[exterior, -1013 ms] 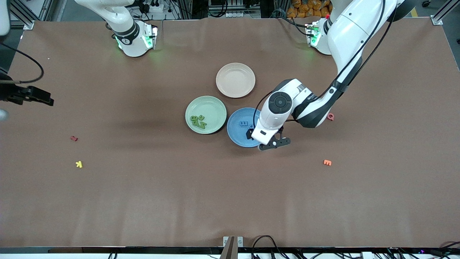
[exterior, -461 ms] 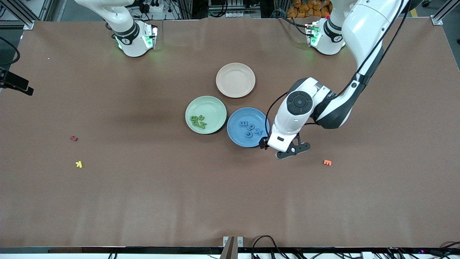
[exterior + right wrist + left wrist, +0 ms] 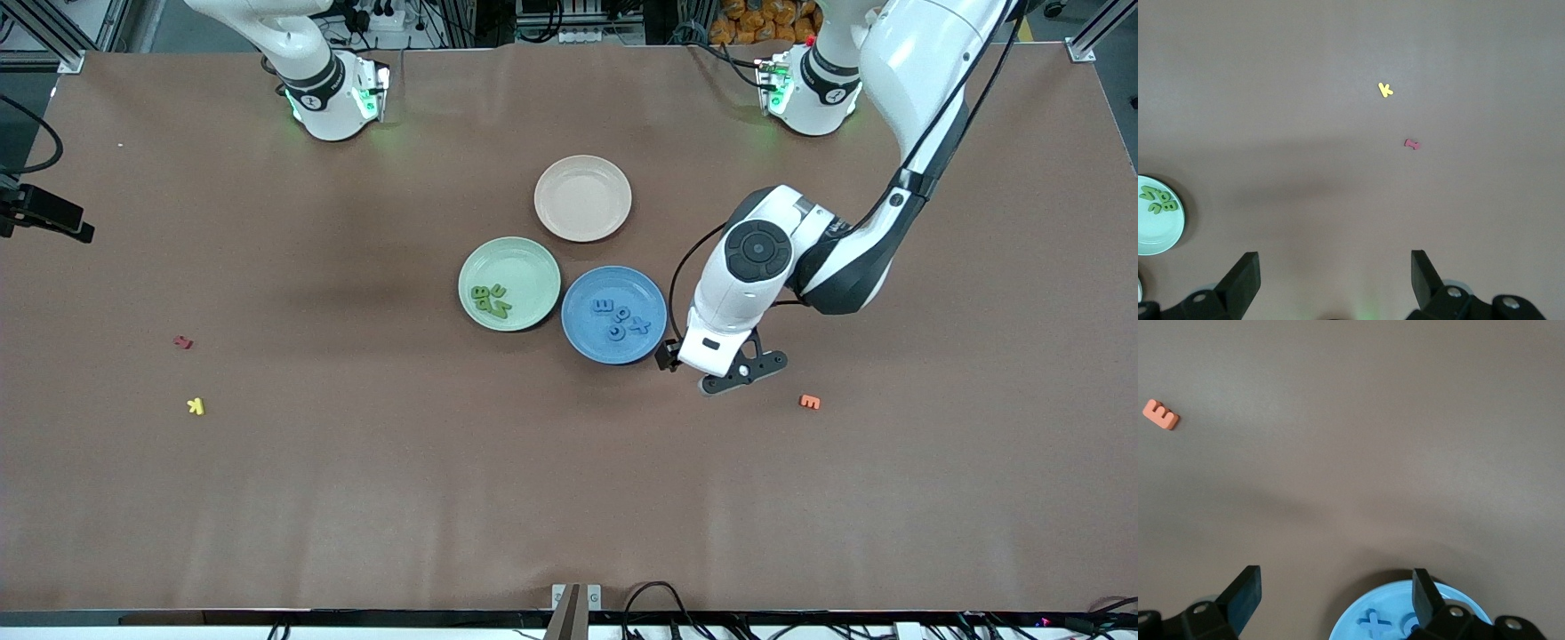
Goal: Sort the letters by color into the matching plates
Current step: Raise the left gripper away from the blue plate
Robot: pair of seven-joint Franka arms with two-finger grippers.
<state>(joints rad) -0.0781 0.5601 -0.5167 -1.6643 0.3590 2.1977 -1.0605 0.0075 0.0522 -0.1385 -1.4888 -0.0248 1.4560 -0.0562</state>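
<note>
I read the sorting as done, or very nearly. Four blue letters (image 3: 619,317) lie in the blue plate (image 3: 582,342), and the green letters (image 3: 491,300) sit bunched in the mint plate (image 3: 524,262) just beside it; they overlap, so I cannot count all four.

My left end effector (image 3: 722,372) hangs spread wide and empty over bare table (image 3: 569,498) beside the blue plate's rim. The right end effector (image 3: 1331,283), also released and empty, waits high over the right arm's end of the table.

If one needs moving, I expect thin foam: featherlight, soft, easily nudged or flipped. I would pinch gently across a straight stroke, coming straight down.

The orange letter (image 3: 809,402), yellow letter (image 3: 196,406), red letter (image 3: 183,342) and beige plate (image 3: 582,197) are not my concern.
</note>
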